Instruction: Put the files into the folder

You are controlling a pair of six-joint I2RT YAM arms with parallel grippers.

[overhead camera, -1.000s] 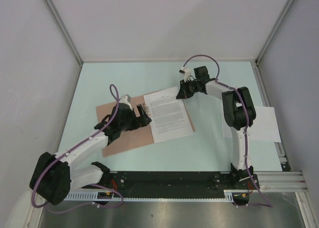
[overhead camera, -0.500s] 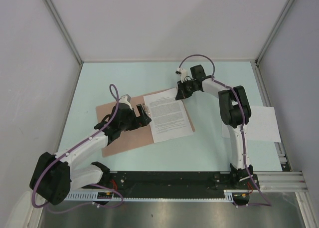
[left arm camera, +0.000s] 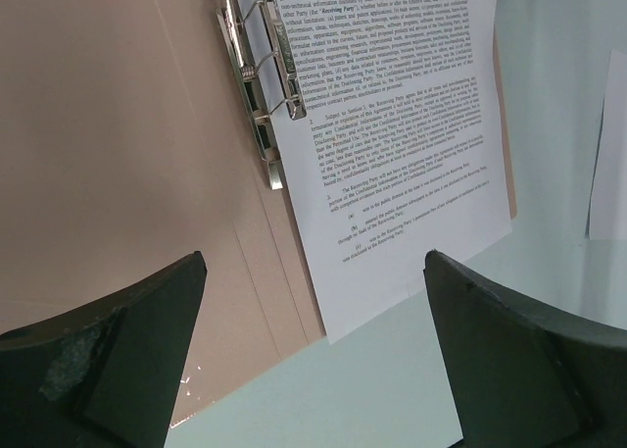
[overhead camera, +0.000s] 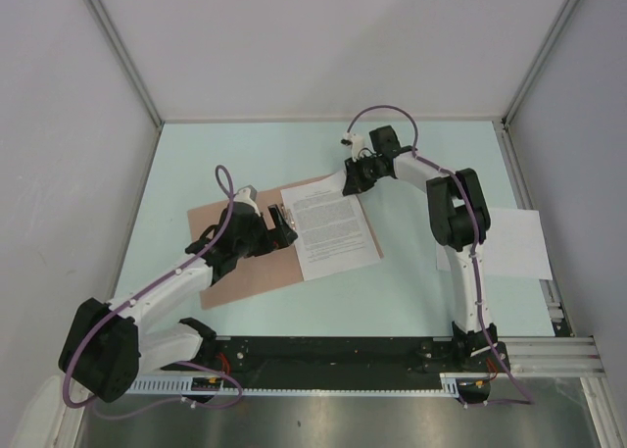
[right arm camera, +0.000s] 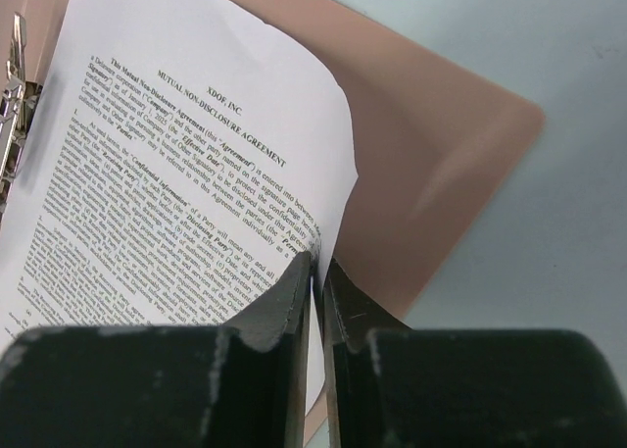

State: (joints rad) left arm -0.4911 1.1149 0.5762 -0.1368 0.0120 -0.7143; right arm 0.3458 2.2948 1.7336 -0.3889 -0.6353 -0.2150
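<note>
The left gripper (overhead camera: 286,224) hangs with jaws wide apart over the open salmon-pink card folder (overhead camera: 240,276), beside its metal ring clip (left arm camera: 265,85). The white text-printed paper sheet (overhead camera: 333,230) lies on the folder's right half, long axis running far to near. The right gripper (overhead camera: 351,181) pinches its far corner, fingers almost together. The plain white paper sheet (overhead camera: 519,242) lies well right, nearer the right arm.

The left arm (overhead camera: 162,289) reaches from the lower left of the top view up toward the centre. The left gripper (left arm camera: 313,264) points down with its fingers spread wide. The right arm (overhead camera: 468,262) rises from the lower right, folds at the elbow and stretches left. The right gripper (right arm camera: 316,264) has its fingers drawn almost together, nipping the edge of the printed sheet (right arm camera: 167,164).
</note>
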